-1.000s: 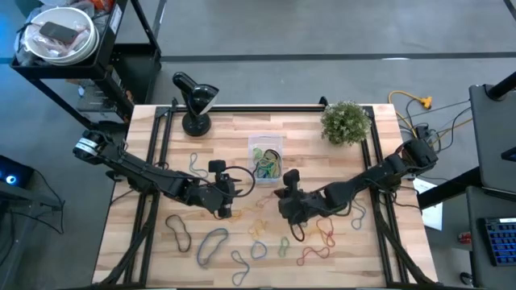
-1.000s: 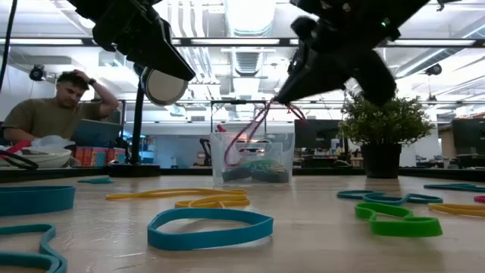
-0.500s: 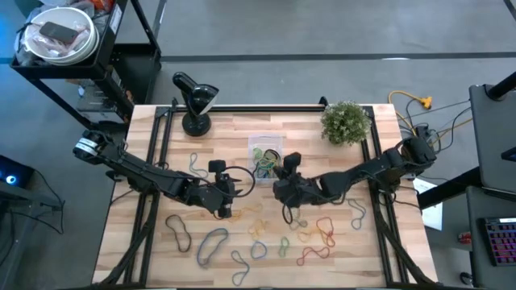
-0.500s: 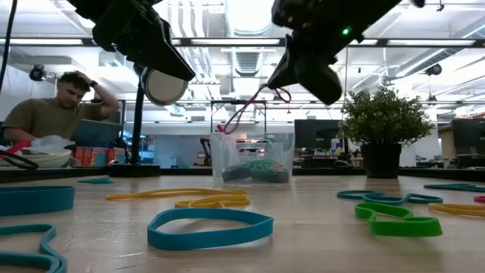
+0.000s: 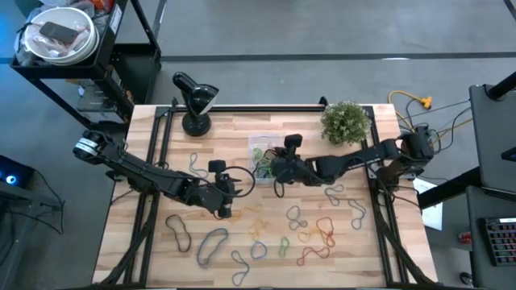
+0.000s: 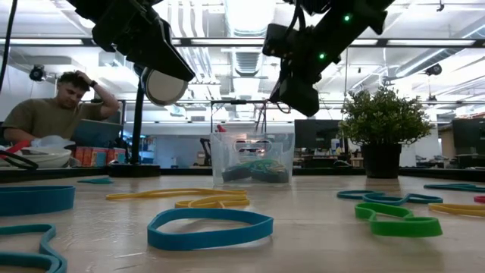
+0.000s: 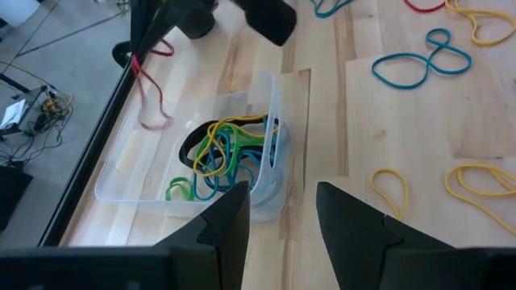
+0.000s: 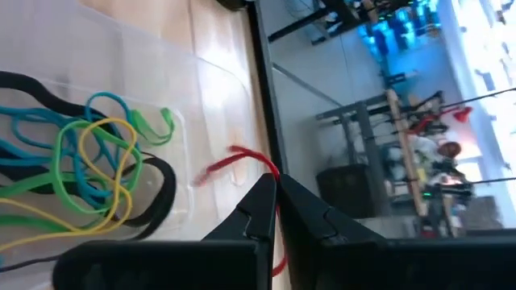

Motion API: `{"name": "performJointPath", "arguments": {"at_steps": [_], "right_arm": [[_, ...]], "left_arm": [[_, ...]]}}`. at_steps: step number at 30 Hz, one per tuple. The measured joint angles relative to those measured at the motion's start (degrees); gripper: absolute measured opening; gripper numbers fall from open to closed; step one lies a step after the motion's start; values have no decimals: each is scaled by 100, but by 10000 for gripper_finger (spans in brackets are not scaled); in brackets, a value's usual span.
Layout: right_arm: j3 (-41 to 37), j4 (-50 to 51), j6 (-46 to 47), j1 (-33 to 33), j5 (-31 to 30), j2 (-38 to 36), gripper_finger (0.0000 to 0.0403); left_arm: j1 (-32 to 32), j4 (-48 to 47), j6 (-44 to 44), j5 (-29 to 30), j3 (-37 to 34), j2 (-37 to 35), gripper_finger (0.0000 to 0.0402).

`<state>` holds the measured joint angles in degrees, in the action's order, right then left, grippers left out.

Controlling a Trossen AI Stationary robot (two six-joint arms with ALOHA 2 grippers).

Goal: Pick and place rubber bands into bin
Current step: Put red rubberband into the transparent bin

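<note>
1. Left arm first: our left gripper (image 5: pixel 226 206) hangs over the worktop (image 5: pixel 234 129) left of centre, fingers (image 7: pixel 228 221) apart and holding nothing, with loose rubber bands (image 5: pixel 214 242) lying below and around it.

2. Centre of the worktop holds the bin (image 5: pixel 260 150), clear plastic, with a tangle of yellow, green, blue and black bands already inside (image 7: pixel 230 153).

3. Just right of that, our right gripper (image 5: pixel 278 167) sits above the bin's right-hand side, fingers (image 8: pixel 262 209) pinched shut on a red band (image 8: pixel 242 165) that dangles over the bin's rim (part of it may hang outside the wall; we cannot tell for certain).

4. To do this drop well, we judge that we should bring the gripper over the bin's middle and lower it until the loop's tail is inside the walls, then part the fingers; a floppy band released at the rim could drape over the edge.

5. Farther right, more bands (image 5: pixel 322 234) remain on the worktop, so we reckon plenty of picking is left.
</note>
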<state>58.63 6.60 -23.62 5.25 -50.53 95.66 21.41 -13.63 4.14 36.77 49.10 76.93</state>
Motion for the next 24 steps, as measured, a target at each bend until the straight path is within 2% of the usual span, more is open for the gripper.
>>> {"name": "performJointPath", "arguments": {"at_steps": [6, 16, 24], "right_arm": [[-27, -315, -79, -161, 568, 0, 8], [-37, -403, -192, -186, 785, 0, 9], [-37, -399, -195, -259, 1276, 0, 12]], "left_arm": [[0, -78, 0, 0, -2, 0, 130], [0, -87, 2, 0, -2, 0, 130], [0, -86, 7, 0, -2, 0, 130]]}}
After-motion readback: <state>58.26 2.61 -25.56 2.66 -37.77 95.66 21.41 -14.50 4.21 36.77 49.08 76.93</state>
